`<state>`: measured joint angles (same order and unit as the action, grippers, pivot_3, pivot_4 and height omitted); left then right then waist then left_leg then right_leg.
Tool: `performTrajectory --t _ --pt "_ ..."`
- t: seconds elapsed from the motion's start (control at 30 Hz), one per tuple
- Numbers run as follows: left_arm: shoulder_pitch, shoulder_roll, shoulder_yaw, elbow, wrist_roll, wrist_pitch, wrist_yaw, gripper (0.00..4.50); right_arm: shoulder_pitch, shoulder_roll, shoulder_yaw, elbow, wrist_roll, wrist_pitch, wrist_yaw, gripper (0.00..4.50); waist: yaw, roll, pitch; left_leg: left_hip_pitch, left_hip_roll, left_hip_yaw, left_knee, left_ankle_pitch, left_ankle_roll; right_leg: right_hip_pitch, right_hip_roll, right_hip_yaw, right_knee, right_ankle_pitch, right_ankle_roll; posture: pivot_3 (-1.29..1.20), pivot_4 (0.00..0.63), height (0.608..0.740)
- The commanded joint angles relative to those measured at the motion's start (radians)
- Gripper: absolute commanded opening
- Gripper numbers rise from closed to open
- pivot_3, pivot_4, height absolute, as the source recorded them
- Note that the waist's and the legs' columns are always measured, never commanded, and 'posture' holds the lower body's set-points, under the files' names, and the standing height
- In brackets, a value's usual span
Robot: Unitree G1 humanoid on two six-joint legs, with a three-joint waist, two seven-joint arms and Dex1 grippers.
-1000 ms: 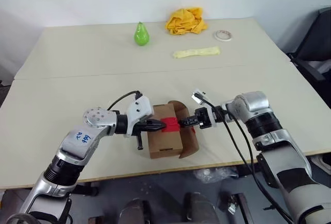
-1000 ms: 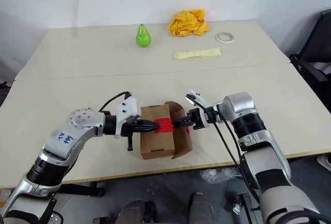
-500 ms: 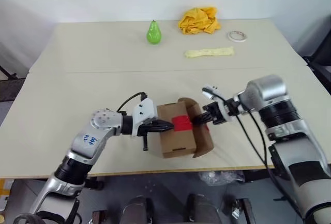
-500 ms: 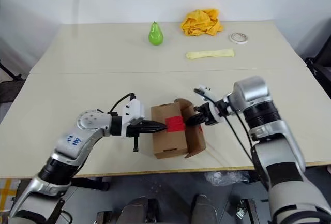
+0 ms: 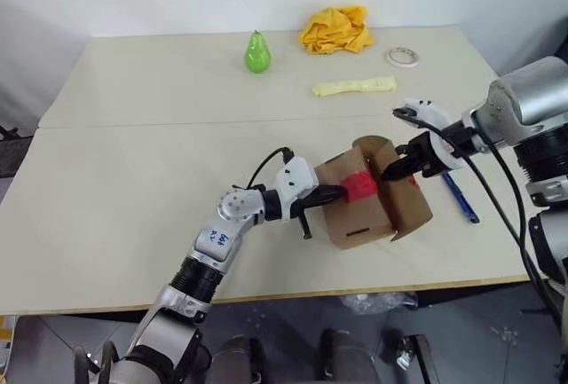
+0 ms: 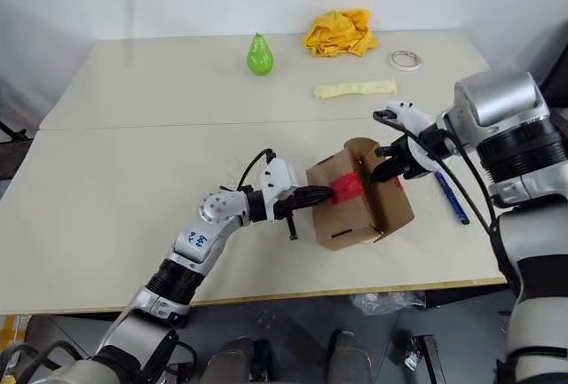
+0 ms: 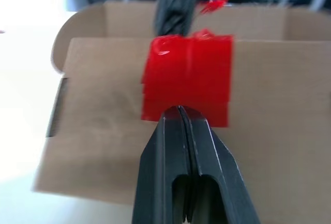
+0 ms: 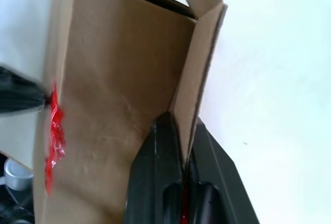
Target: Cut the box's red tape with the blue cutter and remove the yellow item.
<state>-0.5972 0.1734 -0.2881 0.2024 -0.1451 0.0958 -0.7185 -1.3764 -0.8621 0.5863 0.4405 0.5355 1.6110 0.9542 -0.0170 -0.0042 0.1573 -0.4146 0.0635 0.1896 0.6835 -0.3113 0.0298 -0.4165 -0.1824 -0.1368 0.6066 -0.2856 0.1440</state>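
Our left tool [image 7: 179, 111] has its fingers pressed together, the tips against the red tape [image 5: 360, 187] on the box [image 5: 355, 211], while our right tool [image 8: 178, 125] is clamped on the box's raised flap [image 5: 401, 191]. We see the box near the tabletop's [image 5: 133, 189] front edge, and the blue cutter [image 5: 460, 197] lies just to its right. Farther back are a green pear [image 5: 257, 52], a yellow-orange cloth [image 5: 335, 29], a pale strip [image 5: 355, 87] and a tape roll [image 5: 402, 56]

From head height we look forward and down across the surface [image 5: 133, 162] through both eyes, sharing nearly one scene. Our wrist cameras sit close against the box [image 7: 103, 131], facing it from opposite sides.
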Motion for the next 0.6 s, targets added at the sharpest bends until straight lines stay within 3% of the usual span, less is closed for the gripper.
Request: performTrajectory --t 0.03,0.33,0.47,0.6 --pt "0.058 0.0 -0.016 0.024 0.046 0.005 0.027 0.0 -0.092 -0.011 0.077 -0.057 0.125 0.003 0.031 0.05 -0.003 0.0 0.0 0.0 0.0 0.0 0.0 0.0 0.0 0.0 0.0 0.0 0.0 0.0 0.0 0.0 0.15 0.74" --pt "0.117 0.006 -0.005 -0.03 0.073 0.024 0.042 0.0 -0.157 0.022 0.139 -0.02 0.347 0.003 -0.106 0.05 0.016 0.0 0.0 -0.003 0.0 -0.001 0.002 -0.001 0.001 -0.001 -0.001 -0.002 -0.001 0.0 0.0 0.0 0.15 0.74" --pt "0.114 0.092 0.036 -0.11 0.126 0.026 0.066 0.0 -0.102 0.033 0.113 -0.031 0.44 0.003 -0.237 0.05 0.012 0.0 0.0 -0.006 0.001 -0.001 0.002 -0.002 0.0 -0.003 -0.001 -0.01 0.0 0.0 0.0 0.0 0.15 0.74" --pt "0.08 0.174 0.102 -0.276 -0.031 0.203 -0.067 0.0 -0.079 0.035 0.069 -0.018 0.493 0.003 -0.342 0.05 0.005 0.0 0.0 -0.006 0.003 -0.001 0.001 -0.002 -0.002 -0.004 -0.001 -0.016 0.002 0.0 -0.001 0.0 0.15 0.74"
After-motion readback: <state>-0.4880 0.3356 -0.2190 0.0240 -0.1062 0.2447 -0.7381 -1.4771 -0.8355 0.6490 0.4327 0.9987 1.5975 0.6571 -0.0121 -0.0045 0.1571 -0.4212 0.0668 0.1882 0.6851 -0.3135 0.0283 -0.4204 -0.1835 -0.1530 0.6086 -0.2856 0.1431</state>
